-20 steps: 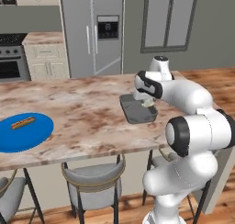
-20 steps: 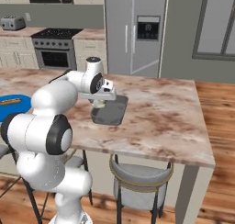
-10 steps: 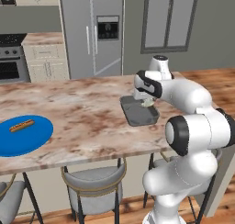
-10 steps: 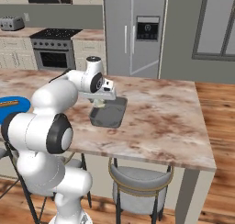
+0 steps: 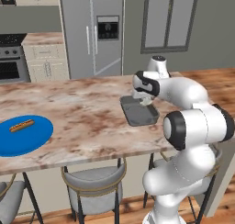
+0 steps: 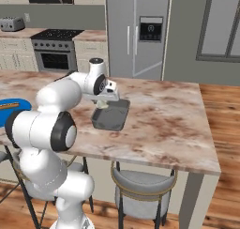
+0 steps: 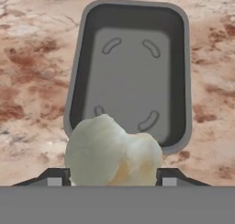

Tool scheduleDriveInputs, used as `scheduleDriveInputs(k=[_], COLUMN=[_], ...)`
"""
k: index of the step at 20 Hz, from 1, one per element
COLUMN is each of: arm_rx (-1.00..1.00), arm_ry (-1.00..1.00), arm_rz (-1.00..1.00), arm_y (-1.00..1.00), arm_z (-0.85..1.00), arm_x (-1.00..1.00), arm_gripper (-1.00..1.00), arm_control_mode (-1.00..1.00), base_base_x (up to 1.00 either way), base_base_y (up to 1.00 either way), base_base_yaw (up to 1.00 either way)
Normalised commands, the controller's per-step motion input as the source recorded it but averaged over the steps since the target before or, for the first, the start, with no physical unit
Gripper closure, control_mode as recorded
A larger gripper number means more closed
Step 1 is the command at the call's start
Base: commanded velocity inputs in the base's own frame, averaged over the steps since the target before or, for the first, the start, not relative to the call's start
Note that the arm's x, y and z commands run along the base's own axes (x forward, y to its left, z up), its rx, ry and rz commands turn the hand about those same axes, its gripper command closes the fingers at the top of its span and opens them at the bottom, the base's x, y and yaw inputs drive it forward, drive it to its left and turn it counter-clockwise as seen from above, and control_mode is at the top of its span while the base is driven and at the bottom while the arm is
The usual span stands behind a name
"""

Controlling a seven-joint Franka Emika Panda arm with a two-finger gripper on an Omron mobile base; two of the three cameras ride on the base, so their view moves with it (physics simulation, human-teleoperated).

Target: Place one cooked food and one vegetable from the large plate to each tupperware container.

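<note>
My gripper (image 7: pixel 112 176) is shut on a pale, cream-white lumpy vegetable piece (image 7: pixel 112 153). It hangs just above the near end of the dark grey tupperware tub (image 7: pixel 133 71), whose inside holds nothing. In the left base view the gripper (image 5: pixel 147 100) hovers over that tub (image 5: pixel 139 112) near the counter's right part; the right base view shows the same gripper (image 6: pixel 103 103) and tub (image 6: pixel 111 116). The large bright-blue plate (image 5: pixel 23 137) lies far left with a long orange-brown cooked food (image 5: pixel 22 125) on it. The pale blue-grey tub is out of view.
The marble island counter (image 5: pixel 82 113) carries everything. Grey stools (image 5: pixel 94 182) stand along its front edge. My own arm hides part of the blue plate (image 6: pixel 11 105) in the right base view. A fridge (image 5: pixel 94 32) and stove stand behind.
The gripper with the pale vegetable piece has drifted very slightly over the dark tub. Nothing else has moved.
</note>
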Motion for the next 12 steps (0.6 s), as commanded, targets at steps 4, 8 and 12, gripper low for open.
scheduleDriveInputs(k=[4,8,12], arm_rx=[0.0,0.0,-0.01], arm_ry=[0.01,0.06,0.17], arm_rz=[0.0,0.0,0.0], arm_y=[-0.01,-0.17,-0.18], arm_z=[0.0,-0.18,-0.56], arm_x=[0.74,0.87,0.74], arm_gripper=[1.0,1.0,1.0], arm_control_mode=[-1.0,-1.0,-1.0], base_base_x=[0.0,0.0,0.0], base_base_y=[0.0,0.0,0.0], base_base_yaw=[0.0,0.0,0.0])
